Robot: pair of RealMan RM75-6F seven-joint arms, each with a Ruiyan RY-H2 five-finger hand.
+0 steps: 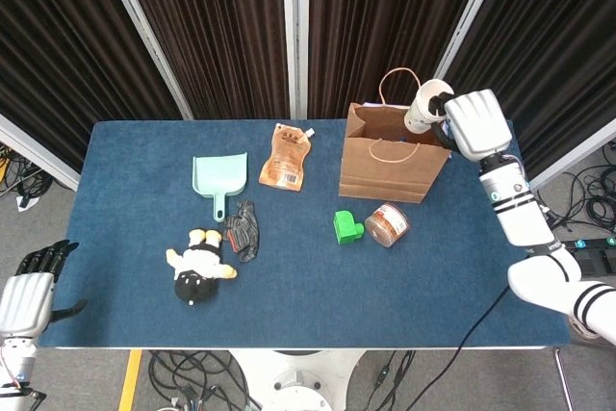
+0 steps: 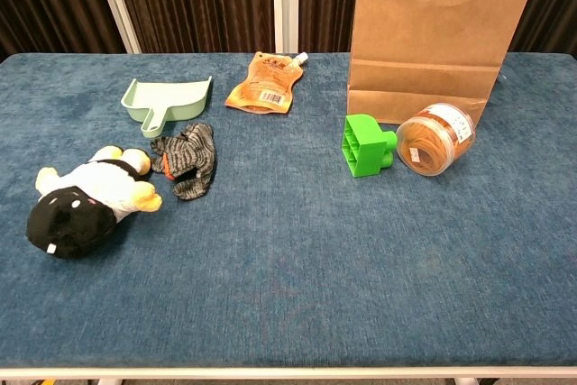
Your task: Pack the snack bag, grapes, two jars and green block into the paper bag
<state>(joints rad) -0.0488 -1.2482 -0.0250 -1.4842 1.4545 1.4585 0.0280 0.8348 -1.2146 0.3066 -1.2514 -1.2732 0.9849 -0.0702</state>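
Observation:
My right hand [image 1: 476, 122] holds a white jar [image 1: 424, 106] tilted over the open top of the brown paper bag [image 1: 390, 166], which also fills the back right of the chest view as the paper bag [image 2: 433, 33]. A second jar with an orange-brown filling [image 1: 387, 224] [image 2: 433, 139] lies on its side in front of the bag. The green block [image 1: 346, 227] [image 2: 365, 145] sits just left of it. The orange snack bag [image 1: 286, 157] [image 2: 265, 84] lies flat left of the bag. I see no grapes. My left hand [image 1: 27, 297] hangs off the table's near left corner, fingers apart, holding nothing.
A mint dustpan [image 1: 218, 179] [image 2: 165, 99], a dark striped glove [image 1: 244, 230] [image 2: 187, 160] and a plush toy [image 1: 198, 268] [image 2: 86, 198] lie on the left half of the blue table [image 1: 308, 305].

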